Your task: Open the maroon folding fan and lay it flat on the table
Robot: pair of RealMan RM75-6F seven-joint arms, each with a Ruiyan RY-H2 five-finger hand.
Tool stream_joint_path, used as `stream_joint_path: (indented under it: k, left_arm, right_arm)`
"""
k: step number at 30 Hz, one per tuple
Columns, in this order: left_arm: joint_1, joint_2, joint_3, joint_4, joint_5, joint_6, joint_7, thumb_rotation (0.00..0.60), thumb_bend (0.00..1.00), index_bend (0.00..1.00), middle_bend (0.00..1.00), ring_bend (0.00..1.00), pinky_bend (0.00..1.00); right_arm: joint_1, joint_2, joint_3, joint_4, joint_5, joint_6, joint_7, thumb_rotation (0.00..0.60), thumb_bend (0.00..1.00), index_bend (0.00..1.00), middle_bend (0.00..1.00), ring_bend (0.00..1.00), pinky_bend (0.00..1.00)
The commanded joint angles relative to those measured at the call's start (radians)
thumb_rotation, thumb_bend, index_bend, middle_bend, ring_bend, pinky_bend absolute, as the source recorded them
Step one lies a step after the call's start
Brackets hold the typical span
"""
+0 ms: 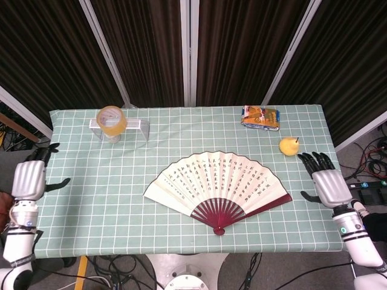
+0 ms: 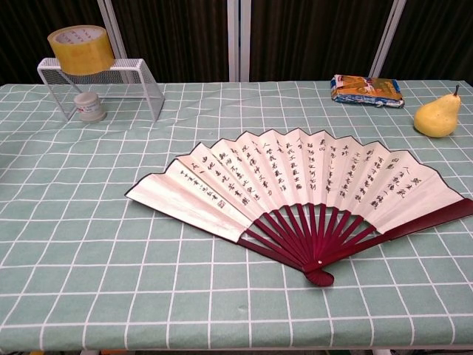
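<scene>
Pleated paper fan [image 1: 219,183], maroon ribs, lies flat; left hand [image 1: 28,179] and right hand [image 1: 328,185] seemingly empty, fingers apart.

one fan [image 2: 310,194], one pear [image 2: 437,116], one tape roll [image 2: 80,49], one snack packet [image 2: 367,90], one small jar [image 2: 90,106], one wire rack [image 2: 140,81] — two hands: left hand [image 1: 29,179], right hand [image 1: 328,186].

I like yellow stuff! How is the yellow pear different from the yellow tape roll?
The pear is a solid fruit with a little stem, while the tape roll is a ring with a hole in it. The pear sits straight on the green checked tablecloth at the right; the tape roll rests up on a white wire rack at the left. Both are yellow, and no hand touches either.
</scene>
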Motion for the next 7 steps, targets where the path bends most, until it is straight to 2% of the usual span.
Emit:
stream_joint_path:
  k: [1,7]
  left_arm:
    - [0.059,0.008,0.038,0.022,0.017,0.038,-0.014,0.600,0.00,0.20,0.28,0.20,0.31]
    - [0.150,0.009,0.103,0.002,0.071,0.119,0.031,0.600,0.00,0.21,0.28,0.20,0.28]
  right_arm:
    - [-0.092,0.031,-0.014,-0.022,-0.063,0.137,0.057,0.600,0.17,0.06,0.13,0.00,0.00]
    - [-0.184,0.036,-0.059,-0.033,-0.084,0.223,0.088,0.600,0.16,0.06,0.11,0.00,0.00]
